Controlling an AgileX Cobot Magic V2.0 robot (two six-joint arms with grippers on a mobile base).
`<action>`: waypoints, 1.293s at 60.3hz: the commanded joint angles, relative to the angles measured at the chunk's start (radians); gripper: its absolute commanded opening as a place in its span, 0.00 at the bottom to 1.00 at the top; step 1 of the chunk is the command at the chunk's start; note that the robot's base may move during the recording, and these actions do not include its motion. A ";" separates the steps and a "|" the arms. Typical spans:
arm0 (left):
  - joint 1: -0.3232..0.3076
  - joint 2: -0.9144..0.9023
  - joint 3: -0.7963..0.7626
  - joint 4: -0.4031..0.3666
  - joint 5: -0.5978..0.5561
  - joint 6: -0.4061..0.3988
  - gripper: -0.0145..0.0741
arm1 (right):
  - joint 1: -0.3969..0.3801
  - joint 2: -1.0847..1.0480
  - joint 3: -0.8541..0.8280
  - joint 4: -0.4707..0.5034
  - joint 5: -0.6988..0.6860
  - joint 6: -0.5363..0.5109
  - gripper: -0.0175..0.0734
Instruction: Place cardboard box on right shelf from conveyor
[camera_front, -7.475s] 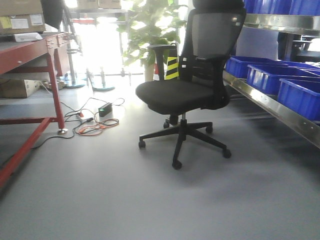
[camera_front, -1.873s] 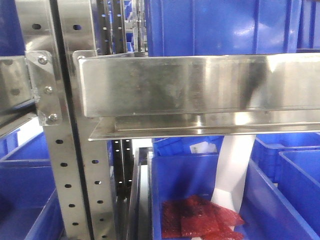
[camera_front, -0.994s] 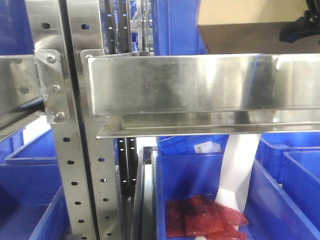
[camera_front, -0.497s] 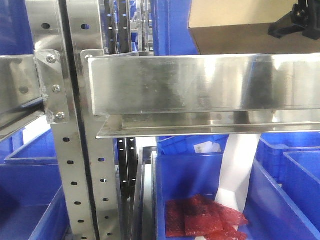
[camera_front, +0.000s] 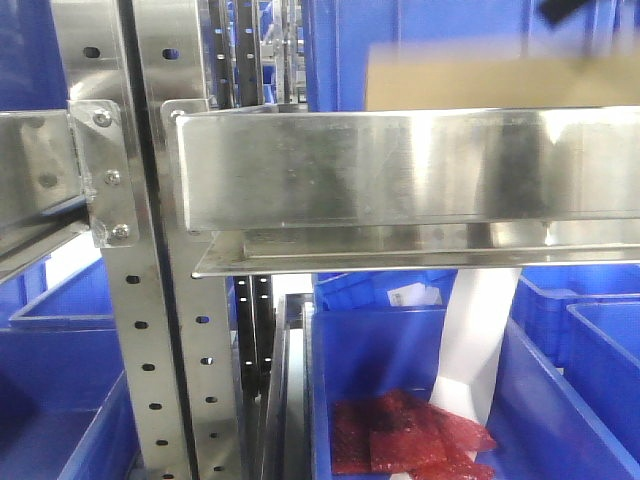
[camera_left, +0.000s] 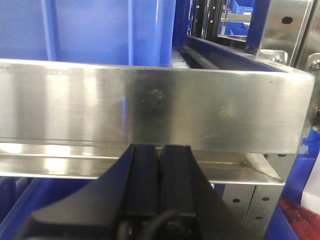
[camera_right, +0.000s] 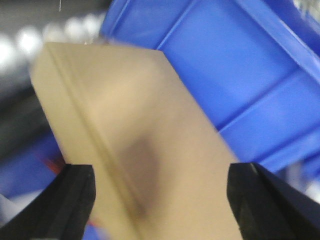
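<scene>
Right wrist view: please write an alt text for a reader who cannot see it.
A blurred tan cardboard box fills the middle of the frame, seen between the two open black fingers of the right claw. Behind it stands a blue plastic bin, also out of focus.

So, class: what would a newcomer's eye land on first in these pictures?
Probably the shiny steel right shelf spanning the front view, with the blurred tan cardboard box showing just above its lip. In the right wrist view the box fills the frame between the right gripper fingers, against blue bins.
</scene>
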 joint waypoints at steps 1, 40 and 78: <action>0.000 -0.013 0.008 -0.006 -0.086 0.000 0.03 | -0.004 -0.091 -0.022 0.020 -0.048 0.201 0.88; 0.000 -0.013 0.008 -0.006 -0.086 0.000 0.03 | -0.004 -0.713 0.287 0.020 -0.109 0.572 0.26; 0.000 -0.013 0.008 -0.006 -0.086 0.000 0.03 | -0.004 -0.735 0.287 0.017 -0.123 0.572 0.26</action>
